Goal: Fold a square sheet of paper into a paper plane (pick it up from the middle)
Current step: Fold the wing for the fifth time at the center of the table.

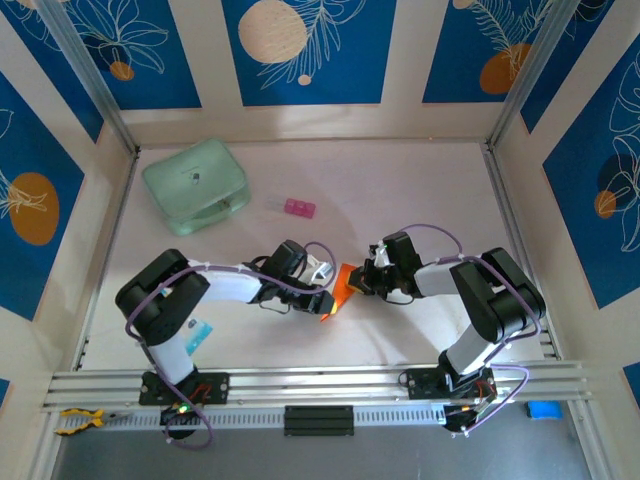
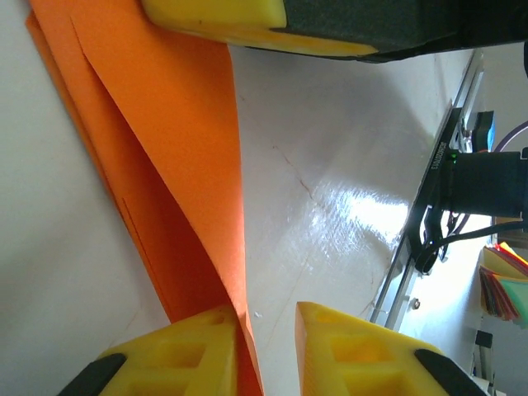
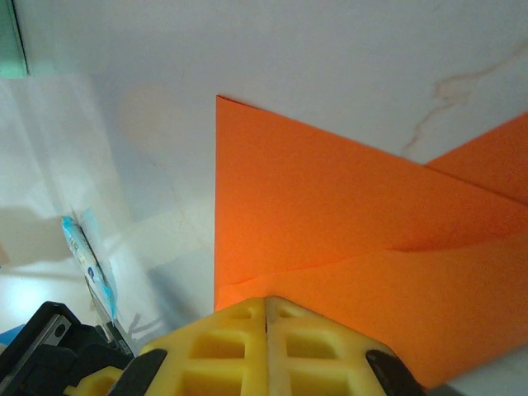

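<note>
The orange sheet of paper (image 1: 340, 288) lies folded into a narrow pointed shape at the table's middle, between my two grippers. In the left wrist view the paper (image 2: 165, 148) shows overlapping flaps, and one edge runs along the inner face of one yellow finger. My left gripper (image 2: 264, 312) is open by a narrow gap, with part of the paper between the tips. My right gripper (image 3: 266, 302) is shut, its yellow fingertips closed seam to seam and resting on the paper (image 3: 346, 214). I see no paper between them. The right gripper's finger (image 2: 214, 18) lies over the paper's far end.
A mint-green case (image 1: 195, 185) stands at the back left, with a small pink block (image 1: 299, 208) to its right. A blue-and-white packet (image 1: 198, 333) lies by the left arm's base. An aluminium rail (image 1: 320, 380) runs along the near edge.
</note>
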